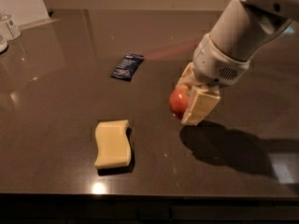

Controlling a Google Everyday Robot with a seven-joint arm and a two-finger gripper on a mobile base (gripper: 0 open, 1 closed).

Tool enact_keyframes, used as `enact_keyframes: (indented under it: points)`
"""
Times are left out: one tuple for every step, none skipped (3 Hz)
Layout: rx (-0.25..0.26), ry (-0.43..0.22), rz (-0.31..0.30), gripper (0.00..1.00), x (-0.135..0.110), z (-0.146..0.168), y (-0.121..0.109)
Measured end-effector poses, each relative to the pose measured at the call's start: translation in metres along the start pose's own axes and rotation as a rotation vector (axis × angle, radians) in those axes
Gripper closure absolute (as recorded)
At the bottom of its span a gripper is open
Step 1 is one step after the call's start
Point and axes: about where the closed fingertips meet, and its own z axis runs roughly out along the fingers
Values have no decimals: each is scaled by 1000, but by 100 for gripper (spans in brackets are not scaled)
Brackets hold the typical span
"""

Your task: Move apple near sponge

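Note:
The red apple (177, 103) is held between the pale yellow pads of my gripper (188, 101), lifted a little above the dark table, right of centre. The gripper is shut on the apple, and the white arm reaches in from the upper right. The sponge (112, 143), a flat pale yellow block with wavy edges, lies on the table at lower left of centre, about a hand's width left of and below the apple.
A dark blue snack packet (127, 66) lies on the table behind the sponge. A clear bottle or glass (9, 26) stands at the far left edge. The table's front edge (149, 197) runs along the bottom. The arm's shadow falls at the right.

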Motion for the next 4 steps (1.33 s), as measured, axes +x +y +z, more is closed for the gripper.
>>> enact_keyframes:
  points:
    - [16,24,-57,100,-17,24,11]
    - [22,39,-83,100,-28,43,15]
    - [26,46,-91,100,-34,61,18]
    - [27,39,-96,84,-41,72,19]
